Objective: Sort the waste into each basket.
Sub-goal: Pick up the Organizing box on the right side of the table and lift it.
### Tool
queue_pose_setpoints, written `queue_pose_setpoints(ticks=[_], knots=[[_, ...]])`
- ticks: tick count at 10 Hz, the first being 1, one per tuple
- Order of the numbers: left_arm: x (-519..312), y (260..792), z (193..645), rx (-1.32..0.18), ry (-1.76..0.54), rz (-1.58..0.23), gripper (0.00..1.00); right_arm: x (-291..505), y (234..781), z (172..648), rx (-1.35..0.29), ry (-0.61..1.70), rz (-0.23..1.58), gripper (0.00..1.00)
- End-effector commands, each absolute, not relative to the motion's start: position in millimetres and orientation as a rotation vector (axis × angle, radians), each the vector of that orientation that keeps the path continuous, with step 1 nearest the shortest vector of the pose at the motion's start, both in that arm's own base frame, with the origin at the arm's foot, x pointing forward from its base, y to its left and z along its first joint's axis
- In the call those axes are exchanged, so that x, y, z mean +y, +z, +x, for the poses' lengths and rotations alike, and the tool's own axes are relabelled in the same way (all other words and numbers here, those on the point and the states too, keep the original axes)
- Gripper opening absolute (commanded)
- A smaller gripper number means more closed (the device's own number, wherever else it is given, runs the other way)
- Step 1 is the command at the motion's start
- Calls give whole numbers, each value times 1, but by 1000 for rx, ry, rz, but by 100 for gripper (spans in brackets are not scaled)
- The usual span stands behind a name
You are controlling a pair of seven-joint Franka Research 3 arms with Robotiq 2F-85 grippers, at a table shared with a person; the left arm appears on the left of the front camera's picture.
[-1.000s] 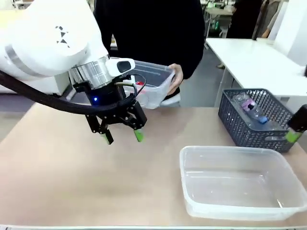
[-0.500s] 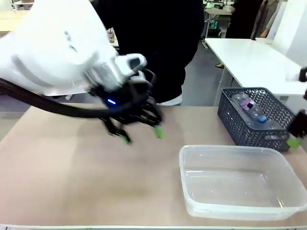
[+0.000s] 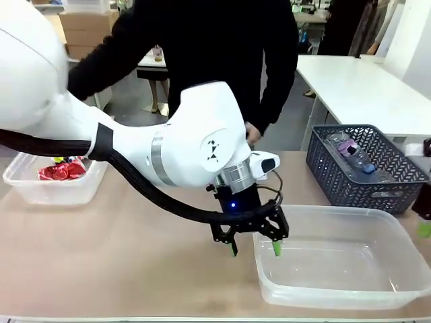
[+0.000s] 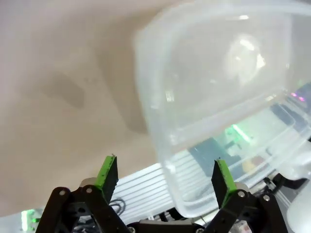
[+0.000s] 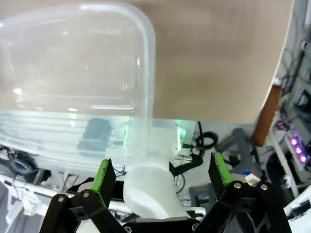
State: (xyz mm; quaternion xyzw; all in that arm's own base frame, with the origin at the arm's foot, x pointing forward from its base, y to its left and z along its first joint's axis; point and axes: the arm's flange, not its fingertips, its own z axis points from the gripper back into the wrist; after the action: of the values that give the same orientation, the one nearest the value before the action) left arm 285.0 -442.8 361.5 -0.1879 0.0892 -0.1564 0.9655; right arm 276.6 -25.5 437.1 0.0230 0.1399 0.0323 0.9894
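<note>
At far left, crumpled red wrappers (image 3: pixel 60 169) lie in the far-left tub (image 3: pixel 27 193). We judge the left gripper (image 3: pixel 256 249) should settle squarely over the left wall of the empty tub (image 3: pixel 337 297) before closing. Its jaws are spread wide, straddling that wall, holding nothing. At right, bottles (image 3: pixel 353 153) wait in the grey basket (image 3: pixel 343 185); the right gripper (image 5: pixel 162 169) gapes, empty.

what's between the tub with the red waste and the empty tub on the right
Front view: bare table, crossed by the left arm, whose open left gripper hangs at the empty tub's left rim. No loose waste up to the red-waste tub.
</note>
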Motion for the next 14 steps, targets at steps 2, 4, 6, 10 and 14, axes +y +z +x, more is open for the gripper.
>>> queue_pose_setpoints(ticks=[2, 4, 6, 10, 14], knots=[[-445, 371, 276, 174, -320, -421, 100, -18, 454, 266, 246, 90, 29, 100], [-444, 364, 284, 179, -317, -385, 100, -23, 439, 278, 279, 70, 36, 100], [-452, 362, 285, 178, -298, -374, 100, -17, 401, 272, 365, 104, 63, 100], [-455, 359, 289, 179, -267, -389, 100, -18, 329, 244, 448, 56, 91, 100], [-455, 358, 290, 187, -236, -399, 100, -7, 319, 236, 442, 85, 63, 100]])
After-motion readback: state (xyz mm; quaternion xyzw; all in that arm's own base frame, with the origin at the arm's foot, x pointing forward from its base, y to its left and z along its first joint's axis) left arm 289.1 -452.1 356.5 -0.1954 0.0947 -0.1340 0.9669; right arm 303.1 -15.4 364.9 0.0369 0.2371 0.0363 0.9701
